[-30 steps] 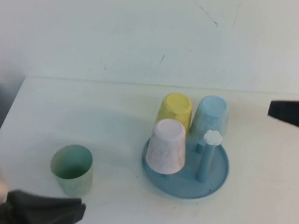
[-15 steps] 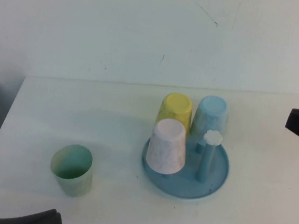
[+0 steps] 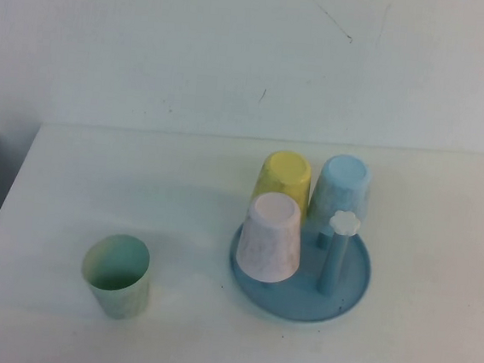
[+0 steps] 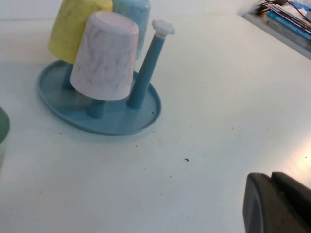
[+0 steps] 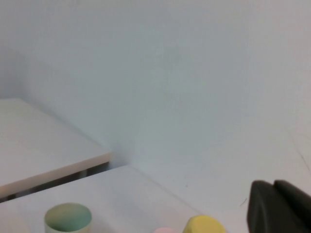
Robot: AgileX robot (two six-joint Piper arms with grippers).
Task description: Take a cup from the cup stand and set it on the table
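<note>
The mint-green cup [image 3: 115,274] stands upright, mouth up, on the white table [image 3: 70,182], left of the cup stand [image 3: 347,295]; it also shows in the right wrist view [image 5: 68,219]. The blue stand holds upside-down pinkish-white [image 3: 271,236], yellow [image 3: 283,179] and light blue [image 3: 343,184] cups, and one peg [image 3: 342,223] with a white knob is bare. Neither gripper shows in the high view. My left gripper [image 4: 272,178] is shut and empty, well away from the stand [image 4: 116,121]. My right gripper [image 5: 274,187] is shut and empty, raised towards the wall.
A stack of books [image 4: 286,14] lies beyond the table's edge in the left wrist view. A white shelf-like surface [image 5: 39,145] stands beside the table. The wall runs along the table's back edge.
Both arms have drawn back out of the high view, the left off the bottom left, the right off the right edge. The cups and stand have not moved.
</note>
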